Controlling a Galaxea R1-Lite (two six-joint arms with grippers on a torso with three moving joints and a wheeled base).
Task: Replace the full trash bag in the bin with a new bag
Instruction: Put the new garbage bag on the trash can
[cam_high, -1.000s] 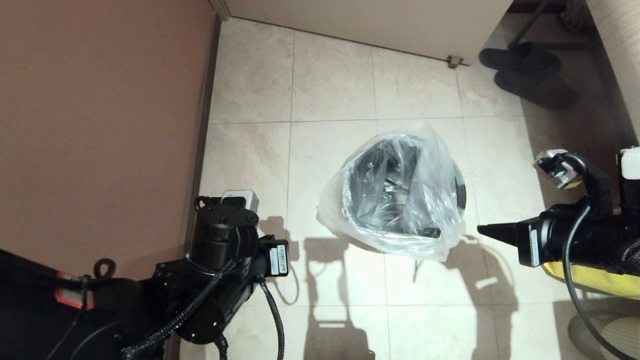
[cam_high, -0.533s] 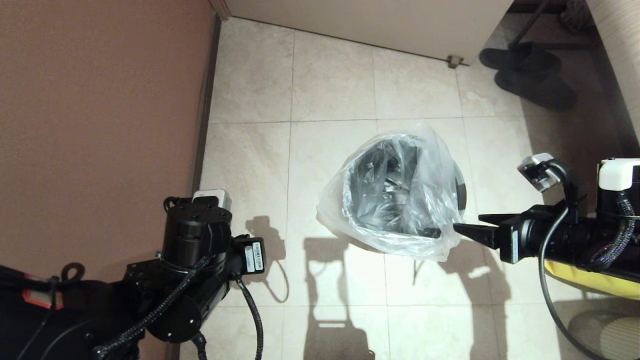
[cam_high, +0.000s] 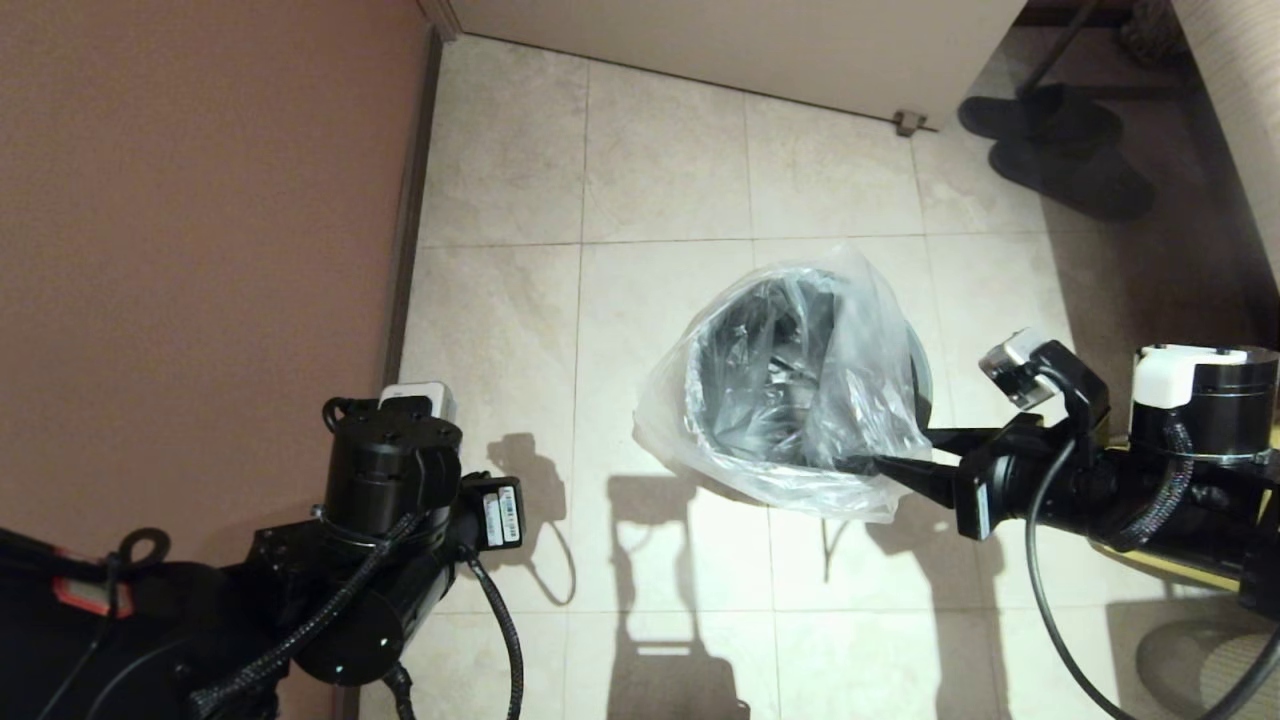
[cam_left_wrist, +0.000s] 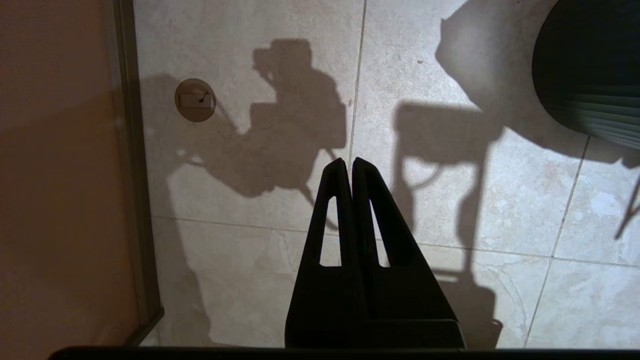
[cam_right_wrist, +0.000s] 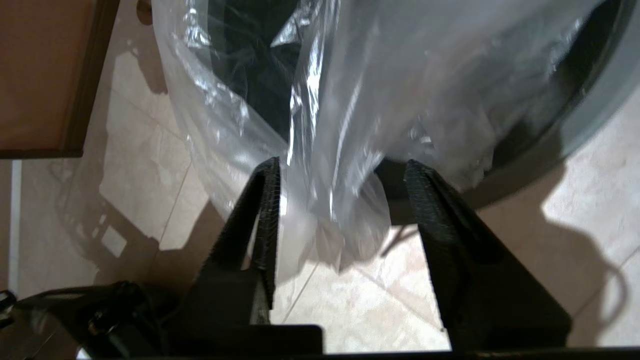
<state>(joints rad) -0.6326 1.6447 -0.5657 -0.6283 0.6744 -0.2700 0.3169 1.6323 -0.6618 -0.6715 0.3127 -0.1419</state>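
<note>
Presently listed, on a tiled floor (cam_high: 660, 180):

Item: the bin (cam_high: 921, 372), round, dark inside, grey rim, standing upright near the middle of the floor. Its rim shows again in the right wrist view (cam_right_wrist: 595, 115).

Item: the new bag (cam_high: 790, 400), thin clear crinkled plastic, draped in and over the bin's mouth; loose film hangs outside the rim on the robot's side and sags toward the floor. In the right wrist view the bag (cam_right_wrist: 340, 125) hangs in a bunched fold.

Item: right claw (cam_high: 895, 452), reaching steeply down toward the bin from the right, tips at the bag's hanging edge. In its own wrist view the right claw (cam_right_wrist: 340, 172) stands parted, fingers (cam_right_wrist: 265, 200) on either side of the fold, not closed on it; whether a finger touches the film cannot be told.

Item: left claw (cam_left_wrist: 348, 167), fingers pressed together, holding nothing, pointing at bare floor beside the brown wall (cam_high: 200, 250), well apart from the bin.

Item: dark slippers (cam_high: 1060, 150), far right corner.
</note>
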